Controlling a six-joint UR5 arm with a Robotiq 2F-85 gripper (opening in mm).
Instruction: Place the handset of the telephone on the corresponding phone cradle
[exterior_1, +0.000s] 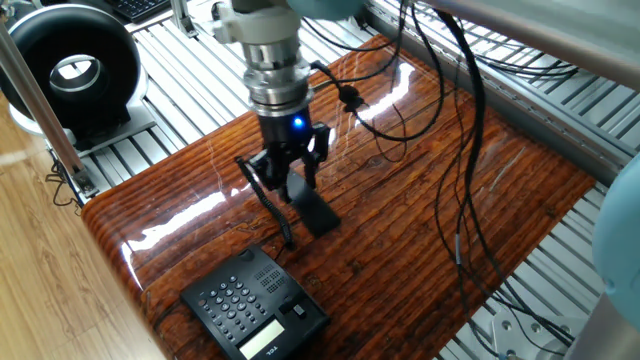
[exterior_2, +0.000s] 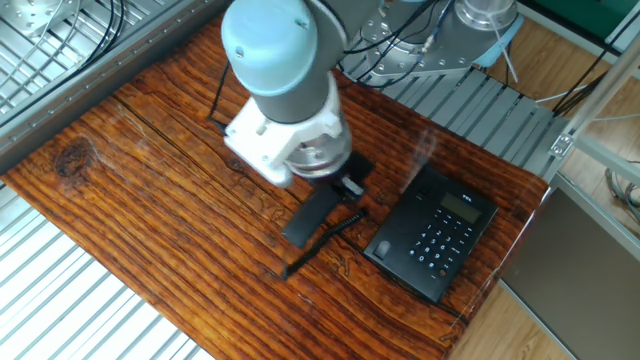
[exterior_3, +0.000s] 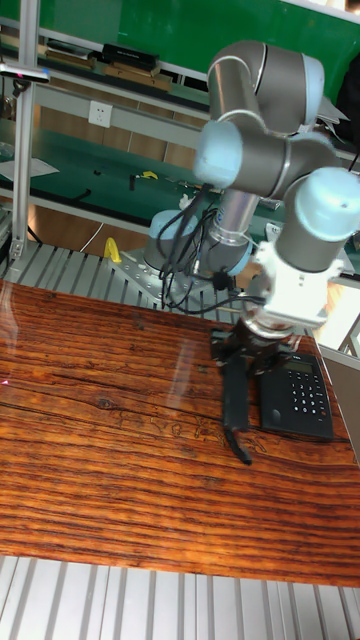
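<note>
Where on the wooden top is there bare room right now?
Bare wood lies on the far side of the handset from the telephone, toward the slatted edges. It is crowded between gripper, coiled cord and telephone.

Robotics lab: aluminium-profile bench (exterior_1: 190, 95), dangling cables (exterior_1: 455, 150), green backdrop (exterior_3: 120, 20).

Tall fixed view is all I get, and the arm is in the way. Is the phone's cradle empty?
Observer: Yes. In one fixed view the phone cradle lies bare beside the keypad, and the handset is apart from the telephone.
Operator: Is the gripper switched on?
Observer: I can't tell that, but a blue light glows just above the gripper, which is shut on the handset.
Operator: Anything else nearby?
Observer: A big black ring-shaped device stands on the metal slats beyond the table's corner.
</note>
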